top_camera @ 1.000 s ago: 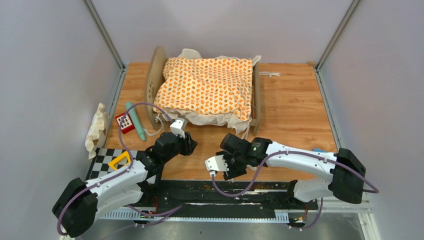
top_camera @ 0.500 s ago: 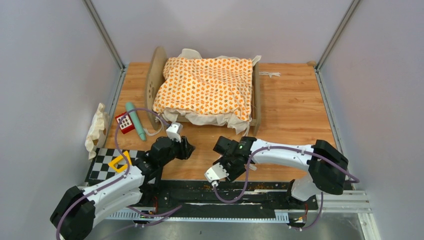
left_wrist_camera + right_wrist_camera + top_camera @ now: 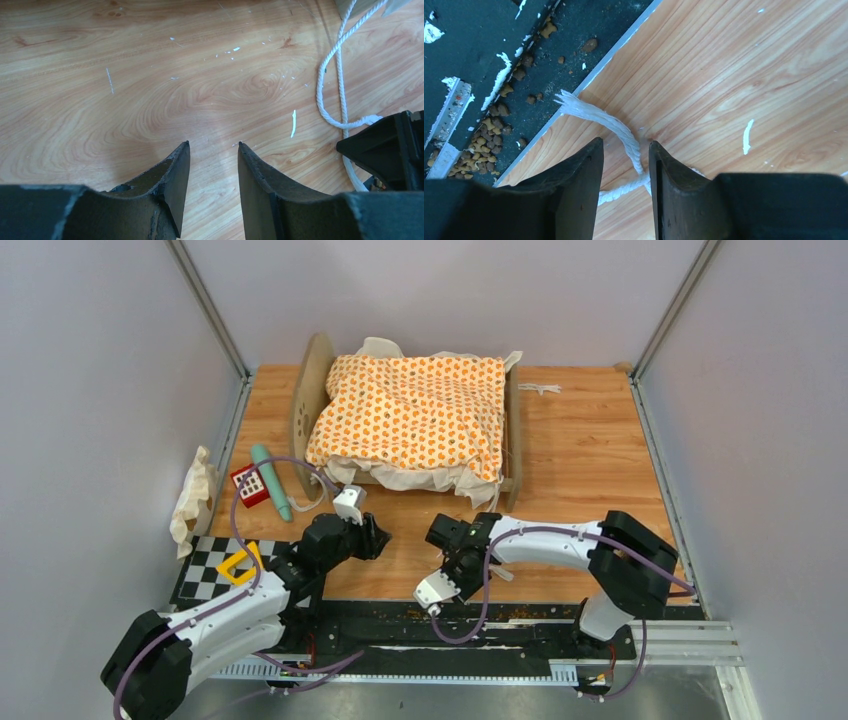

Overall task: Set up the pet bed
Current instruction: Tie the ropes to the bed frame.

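Note:
The pet bed [image 3: 308,390] stands at the back middle of the table, its light-wood end boards upright. An orange-patterned cushion [image 3: 415,415] covers it, cream edges spilling over the front. My left gripper [image 3: 375,537] hovers in front of the bed; in its wrist view it [image 3: 213,143] is open over bare wood with nothing between the fingers. My right gripper [image 3: 462,575] points at the near table edge. It [image 3: 625,141] stands open, and a white cord [image 3: 596,116] lies on the wood and runs between its fingers. The same kind of cord [image 3: 340,75] loops at the right of the left wrist view.
A teal stick [image 3: 270,480], a red block [image 3: 248,485] and a crumpled cream cloth [image 3: 195,495] lie at the left. A yellow piece [image 3: 238,562] sits on a checkerboard [image 3: 205,575]. Brown crumbs [image 3: 479,135] litter the black mat beyond the table edge.
My right gripper has turned and dropped toward the table, and its jaws have narrowed around the cord. The left gripper pulled back slightly, then held still.

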`<move>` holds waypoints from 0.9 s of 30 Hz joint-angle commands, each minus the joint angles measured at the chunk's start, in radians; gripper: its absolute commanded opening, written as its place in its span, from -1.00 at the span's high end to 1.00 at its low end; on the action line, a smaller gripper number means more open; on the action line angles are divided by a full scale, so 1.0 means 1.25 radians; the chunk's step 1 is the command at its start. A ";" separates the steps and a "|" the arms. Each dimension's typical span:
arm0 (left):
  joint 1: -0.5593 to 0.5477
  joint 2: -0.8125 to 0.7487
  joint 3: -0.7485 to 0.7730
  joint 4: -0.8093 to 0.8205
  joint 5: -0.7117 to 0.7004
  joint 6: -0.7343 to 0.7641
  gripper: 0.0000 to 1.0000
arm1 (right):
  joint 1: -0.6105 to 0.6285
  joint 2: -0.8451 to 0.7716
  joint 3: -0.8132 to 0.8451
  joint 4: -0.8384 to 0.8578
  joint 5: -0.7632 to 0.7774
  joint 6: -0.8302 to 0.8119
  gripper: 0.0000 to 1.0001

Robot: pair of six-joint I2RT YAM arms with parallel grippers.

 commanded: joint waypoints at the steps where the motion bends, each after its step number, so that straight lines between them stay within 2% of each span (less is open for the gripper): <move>1: 0.007 0.004 -0.008 0.036 0.003 -0.002 0.04 | -0.013 0.025 -0.003 -0.002 -0.048 -0.039 0.23; 10: 0.007 0.005 -0.008 0.037 0.005 -0.001 0.04 | -0.029 0.150 0.071 -0.073 -0.098 -0.044 0.29; 16: 0.008 -0.009 -0.015 0.035 -0.002 0.003 0.04 | -0.029 0.176 0.077 -0.082 -0.103 -0.039 0.60; 20: 0.011 -0.005 -0.005 0.020 -0.006 0.012 0.04 | -0.031 0.165 0.070 -0.064 -0.104 -0.033 0.98; 23: 0.013 -0.011 0.000 0.015 -0.008 0.010 0.04 | -0.042 0.151 0.075 -0.050 -0.118 -0.015 1.00; 27: 0.013 -0.007 0.011 0.015 -0.008 0.008 0.04 | -0.048 0.069 0.034 0.039 -0.152 0.040 1.00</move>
